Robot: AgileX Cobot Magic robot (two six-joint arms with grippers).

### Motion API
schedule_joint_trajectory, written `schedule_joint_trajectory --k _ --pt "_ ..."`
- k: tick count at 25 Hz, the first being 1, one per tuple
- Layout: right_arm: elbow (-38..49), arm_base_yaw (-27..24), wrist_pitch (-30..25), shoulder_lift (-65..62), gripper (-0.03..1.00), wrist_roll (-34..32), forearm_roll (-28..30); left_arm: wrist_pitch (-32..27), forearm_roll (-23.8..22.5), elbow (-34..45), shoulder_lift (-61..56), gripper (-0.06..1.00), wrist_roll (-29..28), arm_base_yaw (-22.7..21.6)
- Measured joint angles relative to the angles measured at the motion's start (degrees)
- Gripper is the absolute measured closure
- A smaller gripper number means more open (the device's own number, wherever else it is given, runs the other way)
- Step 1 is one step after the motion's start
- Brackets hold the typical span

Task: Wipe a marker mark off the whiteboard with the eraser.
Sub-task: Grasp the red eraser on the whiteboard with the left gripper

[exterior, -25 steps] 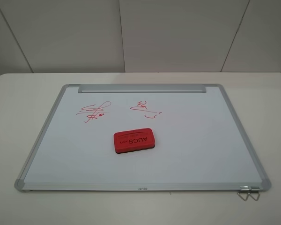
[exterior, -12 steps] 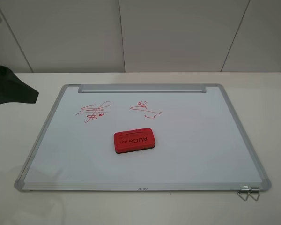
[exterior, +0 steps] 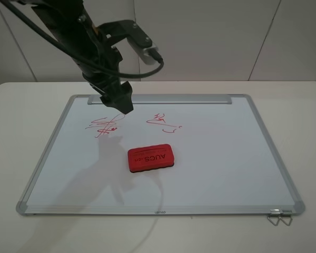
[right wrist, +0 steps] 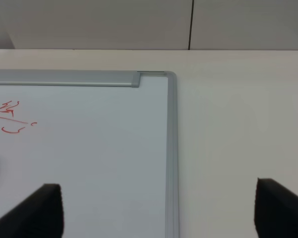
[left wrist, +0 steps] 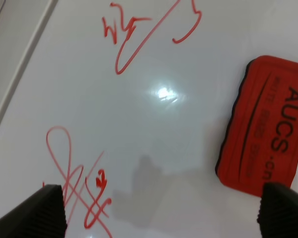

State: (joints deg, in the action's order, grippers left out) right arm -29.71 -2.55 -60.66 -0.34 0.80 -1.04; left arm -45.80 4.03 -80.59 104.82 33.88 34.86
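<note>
marker mark: showing whole and unsmeared, left of centre in the high view, on the whiteboard.
whiteboard: lying flat on the white counter.
eraser: resting lettering-up at mid-frame, below and right of the marker mark, touching only the whiteboard.
left pincer: hanging in the upper left of the high view, over the whiteboard near the marker mark; spread wide, gripping nothing.
right pincer: spread and empty, facing a whiteboard corner; not appearing in the high view.
sparser squiggle: sitting right of the marker mark.
done: seemingly nothing, judging by the intact ink.
left: grasping the eraser, carrying it over, rubbing the marker mark away.
</note>
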Motion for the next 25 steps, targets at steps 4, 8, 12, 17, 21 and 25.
schedule_joint_trajectory --k 4,8,12,17,21,25 --pt "0.0 0.0 0.0 0.0 0.27 0.0 0.0 -2.6 -1.2 -6.4 6.0 0.17 -0.1 3.6" --pt "0.0 0.0 0.0 0.0 0.27 0.0 0.0 -6.4 -1.3 -7.6 9.3 0.17 -0.3 6.7" --pt "0.0 0.0 0.0 0.0 0.27 0.0 0.0 -8.0 -1.4 -7.6 10.1 0.17 -0.4 9.3" --pt "0.0 0.0 0.0 0.0 0.27 0.0 0.0 -9.0 -0.8 -7.7 10.1 0.17 -1.1 10.4" --pt "0.0 0.0 0.0 0.0 0.27 0.0 0.0 -8.1 -0.8 -7.6 10.1 0.17 -1.6 10.4" --pt "0.0 0.0 0.0 0.0 0.27 0.0 0.0 -6.1 -1.0 -5.3 10.1 0.17 -0.8 10.4"
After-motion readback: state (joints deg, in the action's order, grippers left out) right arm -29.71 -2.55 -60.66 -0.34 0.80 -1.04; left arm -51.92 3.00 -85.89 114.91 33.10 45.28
